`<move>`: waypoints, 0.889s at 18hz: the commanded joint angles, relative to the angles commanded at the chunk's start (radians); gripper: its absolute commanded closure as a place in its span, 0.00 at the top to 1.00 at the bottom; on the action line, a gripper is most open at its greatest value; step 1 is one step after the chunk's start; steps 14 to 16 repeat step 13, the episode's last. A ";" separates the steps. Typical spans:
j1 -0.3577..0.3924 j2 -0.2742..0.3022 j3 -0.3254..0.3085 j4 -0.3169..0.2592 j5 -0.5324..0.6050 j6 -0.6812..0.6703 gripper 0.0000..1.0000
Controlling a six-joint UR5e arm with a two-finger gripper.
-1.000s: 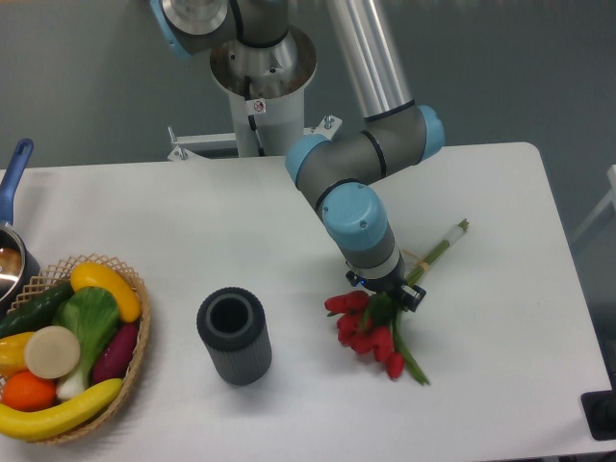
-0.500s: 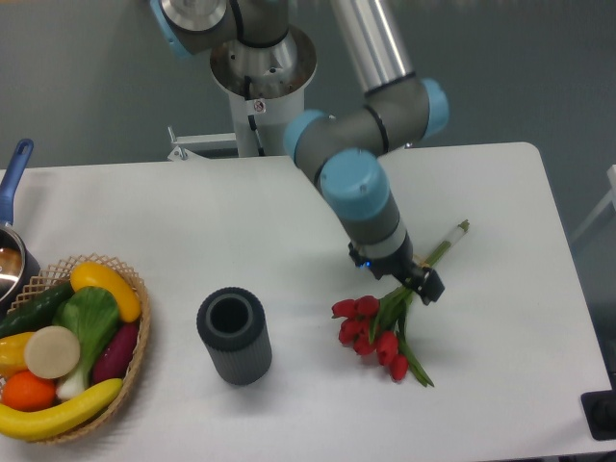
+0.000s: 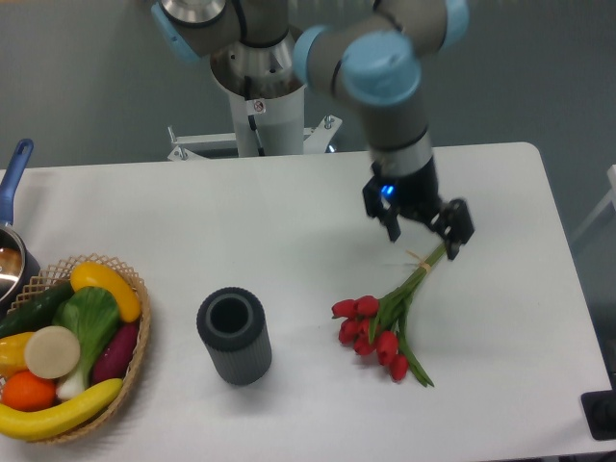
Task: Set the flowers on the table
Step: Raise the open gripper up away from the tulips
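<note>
Since the earlier frames, the gripper has been raised off the flowers and shifted toward the upper right of centre; the bunch has stayed in nearly the same spot on the table. The two fingers are seen spread apart with nothing between them, so the pincer is released. It hangs over the upper end of the stems, and neither fingertip touches that end.

The flowers are laid flat on the white tabletop, right of centre in the lower half of the frame. The red buds are clustered at the lower left of the bunch, the green leaves are fanned out beneath them, and the thin stems are drawn up and to the right, bound by a pale tie near the top.

A dark grey ribbed vase is shown upright, left of the flowers and apart from them, its open mouth facing up. A wicker basket is placed at the lower left edge of the frame, filled with a banana, an orange, a cucumber and other produce. A pan with a blue handle is partly cut off at the left edge. The arm's base is mounted behind the table at upper centre.
</note>
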 joint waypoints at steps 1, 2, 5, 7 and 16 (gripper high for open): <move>0.047 0.020 0.000 -0.049 -0.038 0.083 1.00; 0.069 0.032 0.002 -0.086 -0.043 0.153 1.00; 0.123 0.052 0.008 -0.158 -0.040 0.380 1.00; 0.169 0.069 0.009 -0.195 -0.040 0.451 1.00; 0.223 0.091 0.009 -0.229 -0.080 0.518 1.00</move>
